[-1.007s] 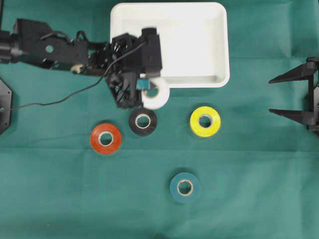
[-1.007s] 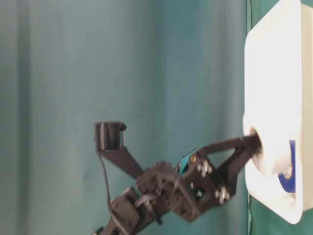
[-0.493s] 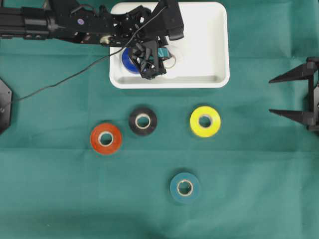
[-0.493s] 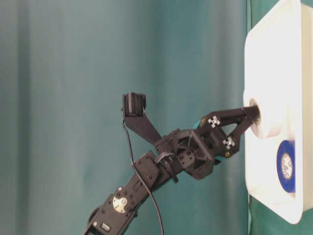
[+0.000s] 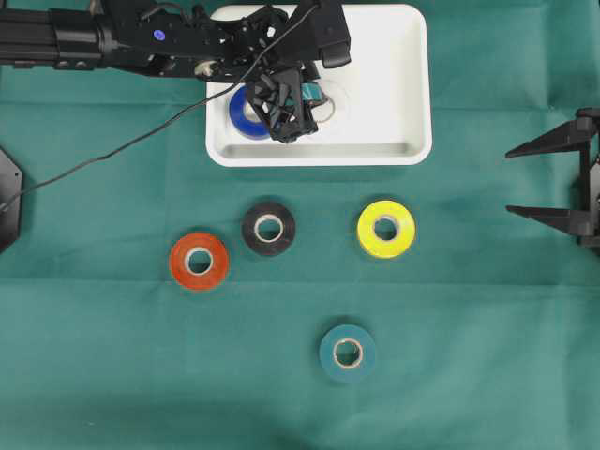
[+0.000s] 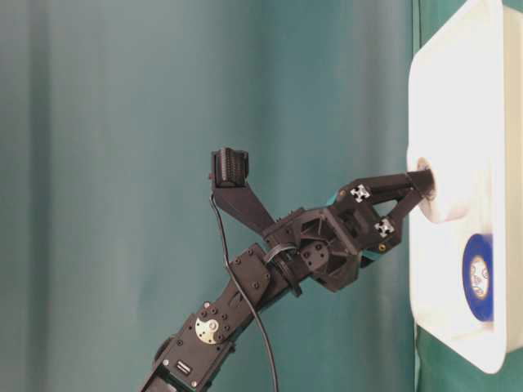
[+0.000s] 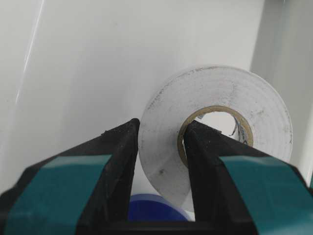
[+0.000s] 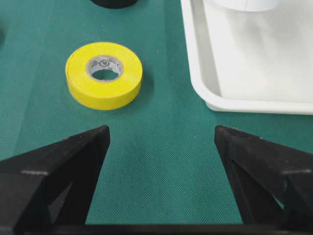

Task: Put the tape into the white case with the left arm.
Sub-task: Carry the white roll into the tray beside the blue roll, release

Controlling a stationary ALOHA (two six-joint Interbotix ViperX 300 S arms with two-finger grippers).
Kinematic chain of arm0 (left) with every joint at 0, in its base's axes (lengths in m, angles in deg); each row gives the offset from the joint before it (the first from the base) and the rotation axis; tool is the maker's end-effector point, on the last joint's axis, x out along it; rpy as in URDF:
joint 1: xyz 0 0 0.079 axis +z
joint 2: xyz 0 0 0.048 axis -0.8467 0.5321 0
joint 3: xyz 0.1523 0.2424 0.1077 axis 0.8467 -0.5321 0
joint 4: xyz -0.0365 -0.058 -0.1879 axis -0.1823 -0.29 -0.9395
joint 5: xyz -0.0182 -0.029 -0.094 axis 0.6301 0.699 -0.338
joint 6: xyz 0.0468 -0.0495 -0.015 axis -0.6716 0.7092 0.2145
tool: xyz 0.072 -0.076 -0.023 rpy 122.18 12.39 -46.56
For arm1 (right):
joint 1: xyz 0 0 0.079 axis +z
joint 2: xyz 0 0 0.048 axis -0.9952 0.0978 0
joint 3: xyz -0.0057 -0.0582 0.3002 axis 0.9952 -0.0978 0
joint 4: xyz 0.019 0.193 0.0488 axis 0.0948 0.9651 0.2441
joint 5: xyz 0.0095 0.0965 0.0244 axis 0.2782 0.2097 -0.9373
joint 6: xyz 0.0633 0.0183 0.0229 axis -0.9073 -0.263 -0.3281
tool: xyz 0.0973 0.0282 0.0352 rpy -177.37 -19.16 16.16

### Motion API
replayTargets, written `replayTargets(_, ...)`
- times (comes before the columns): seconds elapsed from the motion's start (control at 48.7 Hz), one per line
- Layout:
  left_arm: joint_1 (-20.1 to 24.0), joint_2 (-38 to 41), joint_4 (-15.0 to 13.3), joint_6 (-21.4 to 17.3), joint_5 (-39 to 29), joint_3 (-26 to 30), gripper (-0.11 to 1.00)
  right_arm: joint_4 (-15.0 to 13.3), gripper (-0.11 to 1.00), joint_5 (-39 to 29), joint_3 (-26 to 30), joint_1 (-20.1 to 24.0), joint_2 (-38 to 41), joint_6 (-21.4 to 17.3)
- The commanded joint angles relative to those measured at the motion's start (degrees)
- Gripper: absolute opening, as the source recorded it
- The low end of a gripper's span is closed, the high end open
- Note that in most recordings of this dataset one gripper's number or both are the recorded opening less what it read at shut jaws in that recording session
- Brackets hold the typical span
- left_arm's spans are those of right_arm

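Progress: white tape roll (image 7: 215, 137) carried over white case (image 5: 394, 84), not yet released. Blue roll (image 5: 246, 114) already lies flat inside case. Red roll (image 5: 199, 261), black roll (image 5: 268, 228), yellow roll (image 5: 386, 228), teal roll (image 5: 348, 352) all outside on green bench (image 5: 469, 356).

Left: release white roll into case, withdraw.

Left end effector (image 7: 159, 142) clamped narrow on white roll: one finger through core, other against outer face; roll held roughly flat, just beside blue roll.

Right end effector (image 5: 555, 178) spread wide, holding nothing, well apart from case.
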Motion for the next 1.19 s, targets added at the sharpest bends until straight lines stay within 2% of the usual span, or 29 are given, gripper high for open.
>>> replayTargets(0.0,0.18,-0.97,0.09,0.09,0.53,0.44,0.27,-0.09,0.62,0.53,0.53,-0.09,0.44,0.0)
replayTargets(0.185,0.18,-0.97,0.09,0.18,0.53,-0.88,0.29,0.0,0.62,0.53,0.62,-0.09,0.44,0.0)
replayTargets(0.226,0.18,-0.97,0.09,0.18,0.53,-1.23,0.38,-0.09,0.62,0.53,0.53,-0.09,0.44,0.0)
replayTargets(0.349,0.26,-0.97,0.09,0.18,0.79,-1.76,0.76,-0.09,0.62,0.53,0.53,-0.09,0.44,0.0)
replayTargets(0.411,0.18,-1.05,0.09,0.18,1.05,-2.02,0.88,-0.09,0.62,0.53,0.62,-0.09,0.35,0.0)
replayTargets(0.842,-1.49,-3.96,0.0,0.18,0.62,-2.72,0.87,-0.09,0.62,0.53,0.62,-0.09,0.44,0.0)
replayTargets(1.007,-3.34,-8.7,0.09,0.18,0.62,-5.45,0.87,-0.09,0.62,0.53,0.62,-0.09,0.35,0.0)
replayTargets(1.171,-5.19,-14.68,0.0,0.26,0.53,-10.63,0.87,-0.09,0.62,0.53,0.53,-0.18,0.44,0.0)
